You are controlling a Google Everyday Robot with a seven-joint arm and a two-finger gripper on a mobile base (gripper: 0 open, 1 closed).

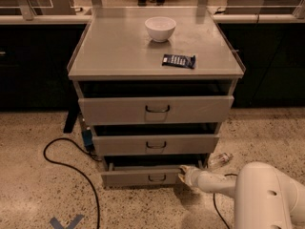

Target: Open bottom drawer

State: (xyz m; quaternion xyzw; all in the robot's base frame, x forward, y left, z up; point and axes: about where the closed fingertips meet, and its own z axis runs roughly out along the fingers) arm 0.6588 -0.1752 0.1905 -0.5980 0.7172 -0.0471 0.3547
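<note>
3 drawers point(156, 109), 1 bowl point(160, 28); gripper point(183, 174) at bottom drawer's point(140, 177) R edge, grip unclear.

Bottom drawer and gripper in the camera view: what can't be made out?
Bottom drawer inside: hidden in shadow under the middle drawer.
Gripper, at that drawer's right top edge: its contact with the drawer is unclear.
Robot arm: cut off by the bottom-right corner.
Packet print: too small to read.
</note>
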